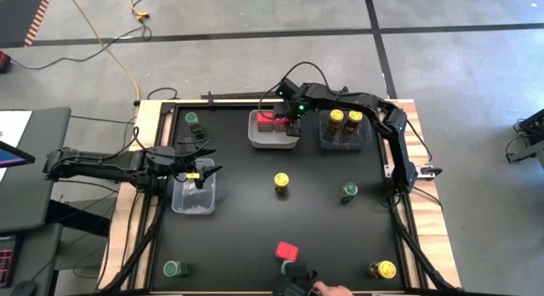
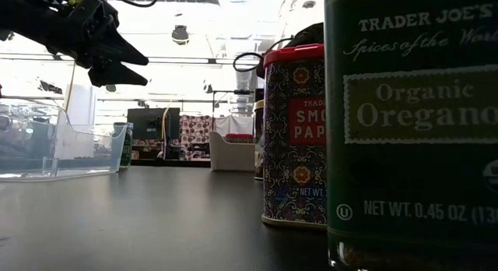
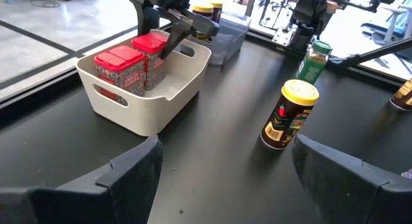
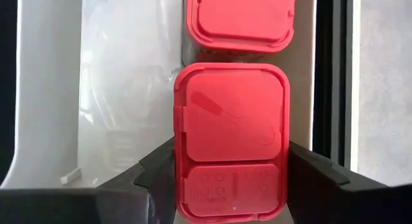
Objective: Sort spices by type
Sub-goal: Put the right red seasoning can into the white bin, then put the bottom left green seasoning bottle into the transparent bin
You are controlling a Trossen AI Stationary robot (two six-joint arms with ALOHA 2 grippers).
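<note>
White plastic, that's the tub (image 1: 265, 139) at the far edge of the black table (image 1: 255, 219), and the right gripper (image 1: 293, 124) is down inside it, fingers to either flank of a red box (image 4: 232, 143). From the right wrist view the box stands upright between the jaws, lid facing the camera, hinge end nearest the wrist, its long side running straight out ahead of the fingers. The jaws sit close on both flanks; whether they are pressing or have just let go, I cannot tell. A second red box (image 4: 241, 19) sits just beyond the first, touching or almost touching it, so the way out looks to be straight up, not forward.

Beside the tub on the right gripper's outer side, a clear tray (image 1: 346, 133) holds two yellow-lidded jars (image 1: 344, 120).

Over to the left gripper (image 1: 197, 164): jaws spread wide, holding nothing, hovering above an empty clear tray (image 1: 193, 196). Ahead of it in its own view stands a yellow-lidded jar (image 3: 289, 114), upright, in the open middle of the table, a little toward its right finger.

Smaller pieces left out: a green-lidded jar (image 1: 348, 192) right of centre, another (image 1: 192, 120) at the far left corner, one (image 1: 173, 269) near left, a red box (image 1: 287, 251) at the near edge, a yellow jar (image 1: 384, 270) near right. That middle yellow jar lies about even between the arms, I'd judge.
</note>
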